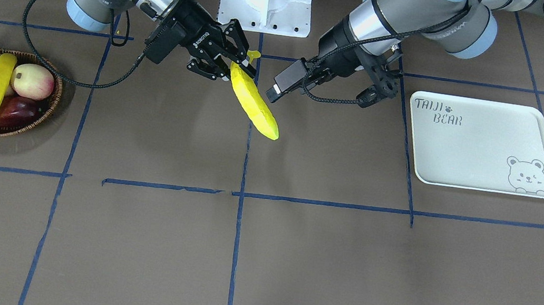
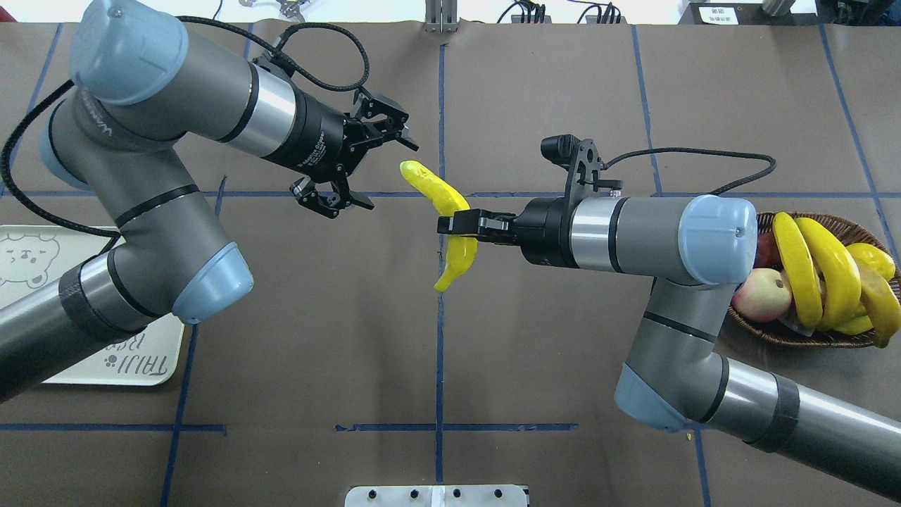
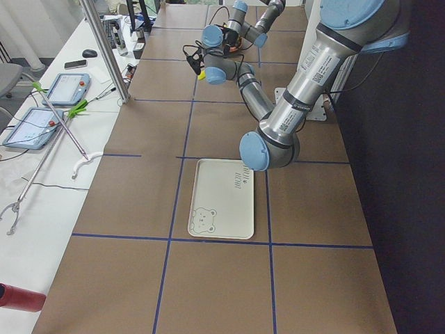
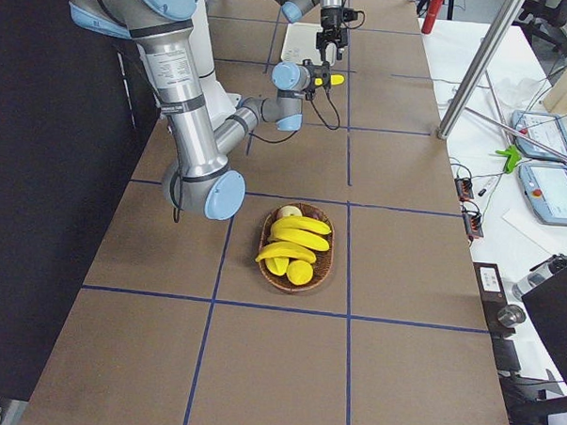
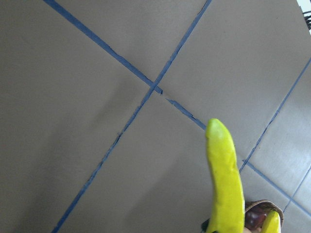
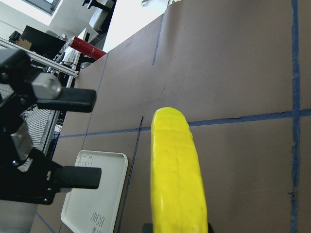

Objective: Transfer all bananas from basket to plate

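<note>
1. Matte brown table covering point(image 1: 320, 265), divided into squares by blue tape lines point(image 1: 235, 253); the tape is torn in places.
2. White perforated metal base plate point(image 1: 266, 3) at the table's edge.
3. White side bench point(image 3: 42, 181) alongside the table, carrying two light-blue-framed tablets point(image 3: 69, 89) and loose cables.
4. Slanted silver metal post point(image 3: 104, 49) at the bench's edge.
5. Red cylinder point(image 3: 19, 297) lying on the bench.
6. Black panel point(image 3: 410, 174) along the opposite side.
7. Lighting even; shadows soft.

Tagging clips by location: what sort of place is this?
Likely a robotics lab: a left arm and right arm, the right holding a banana, over a table gridded with blue tape, with control tablets on a side bench.
</note>
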Robot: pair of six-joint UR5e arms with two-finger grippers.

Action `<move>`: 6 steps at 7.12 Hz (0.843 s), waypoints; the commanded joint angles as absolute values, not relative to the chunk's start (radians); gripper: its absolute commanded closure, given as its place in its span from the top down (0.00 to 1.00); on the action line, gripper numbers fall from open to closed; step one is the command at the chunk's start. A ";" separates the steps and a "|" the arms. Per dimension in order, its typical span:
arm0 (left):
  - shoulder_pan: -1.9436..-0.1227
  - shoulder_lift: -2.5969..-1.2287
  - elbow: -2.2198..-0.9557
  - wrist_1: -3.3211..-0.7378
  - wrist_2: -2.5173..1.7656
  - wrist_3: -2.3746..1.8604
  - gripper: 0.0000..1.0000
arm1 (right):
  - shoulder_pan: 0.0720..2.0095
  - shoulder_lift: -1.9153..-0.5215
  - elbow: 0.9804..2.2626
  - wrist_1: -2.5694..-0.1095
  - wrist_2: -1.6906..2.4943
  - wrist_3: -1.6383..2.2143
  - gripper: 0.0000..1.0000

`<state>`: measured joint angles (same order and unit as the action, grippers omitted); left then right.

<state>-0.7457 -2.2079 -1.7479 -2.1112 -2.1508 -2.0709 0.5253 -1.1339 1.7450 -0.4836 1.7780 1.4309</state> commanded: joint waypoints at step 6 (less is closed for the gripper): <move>-0.657 -2.238 -1.704 -2.114 -1.994 -2.163 0.81 | 0.474 -1.114 1.761 -0.483 1.694 1.396 0.03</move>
<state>-0.6708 -2.2376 -1.7059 -2.1128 -2.0160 -2.1491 0.4816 -1.1145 1.7584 -0.4832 1.7062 1.3960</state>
